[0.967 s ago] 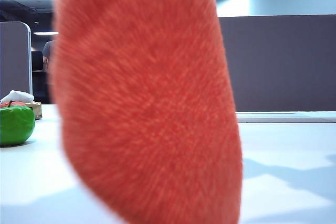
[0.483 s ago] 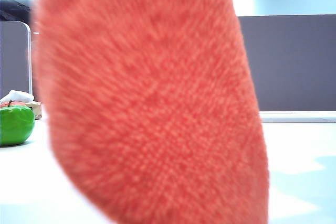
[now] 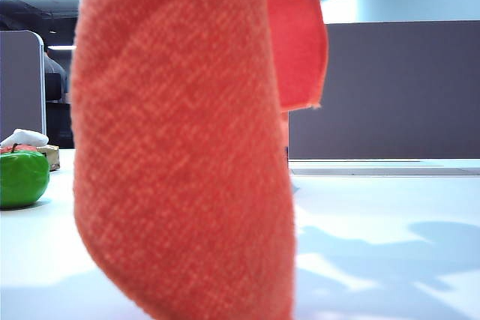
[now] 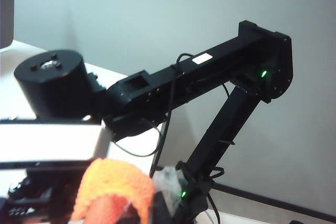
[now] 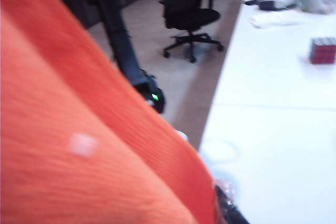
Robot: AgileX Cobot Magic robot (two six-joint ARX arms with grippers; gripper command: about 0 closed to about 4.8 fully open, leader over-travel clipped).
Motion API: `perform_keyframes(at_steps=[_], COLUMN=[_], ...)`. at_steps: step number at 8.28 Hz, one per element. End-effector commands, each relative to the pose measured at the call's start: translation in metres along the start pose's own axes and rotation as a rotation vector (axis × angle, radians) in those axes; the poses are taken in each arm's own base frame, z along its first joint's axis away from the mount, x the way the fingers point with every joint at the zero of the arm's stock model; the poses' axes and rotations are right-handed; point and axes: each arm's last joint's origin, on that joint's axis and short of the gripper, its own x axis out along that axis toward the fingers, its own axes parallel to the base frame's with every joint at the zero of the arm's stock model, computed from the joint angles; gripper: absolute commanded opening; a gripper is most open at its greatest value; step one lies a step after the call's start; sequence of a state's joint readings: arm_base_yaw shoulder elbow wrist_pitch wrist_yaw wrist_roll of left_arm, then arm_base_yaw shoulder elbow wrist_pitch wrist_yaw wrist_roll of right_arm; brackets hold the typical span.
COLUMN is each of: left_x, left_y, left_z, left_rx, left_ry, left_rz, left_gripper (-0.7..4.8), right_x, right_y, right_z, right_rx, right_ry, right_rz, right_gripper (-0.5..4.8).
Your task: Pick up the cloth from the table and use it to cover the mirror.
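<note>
We see the orange cloth (image 3: 184, 155) hanging limp down the exterior view's centre, above the desk (image 3: 390, 230). Left gripper (image 4: 123, 208) jaws are clamped on its bunched edge; right gripper, beside the cloth in the left wrist view, unclear. Soft, light, floppy: best pinched at corners.

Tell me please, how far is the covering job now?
Done so far: the cloth is off the table, hanging in front of the exterior camera. In hand: the left gripper is shut on its orange edge. Left: the covering itself; no view shows the mirror.
</note>
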State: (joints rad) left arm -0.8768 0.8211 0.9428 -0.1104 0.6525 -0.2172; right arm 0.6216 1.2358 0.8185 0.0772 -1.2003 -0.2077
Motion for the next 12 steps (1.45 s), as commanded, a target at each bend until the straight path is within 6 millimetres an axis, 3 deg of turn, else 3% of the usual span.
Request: perform_keyframes(at_steps=[1,9,10,12], left_x=[-0.001,-0.003,-0.003,-0.004], left_y=[-0.001,0.005,0.005,0.004], left_z=[0.008,0.010,0.010,0.014], left_rx=[0.048,0.088,0.088,0.102], left_ry=[-0.071,-0.117,-0.121,-0.152], left_rz=[0.062,0.267,0.284,0.297], left_gripper=[-0.06,-0.06,-0.06,-0.06], right_x=[0.003,-0.007,-0.014,-0.014], right_y=[-0.013,-0.024,-0.025,-0.025], right_z=[-0.009,-0.025,-0.028,-0.032], right_rx=[0.038,0.138,0.176,0.186], right_ry=[0.068,0.205,0.224,0.257], right_rz=[-0.198,-0.503,-0.524,-0.550], right_gripper=[3.05,3.04,2.73,2.73])
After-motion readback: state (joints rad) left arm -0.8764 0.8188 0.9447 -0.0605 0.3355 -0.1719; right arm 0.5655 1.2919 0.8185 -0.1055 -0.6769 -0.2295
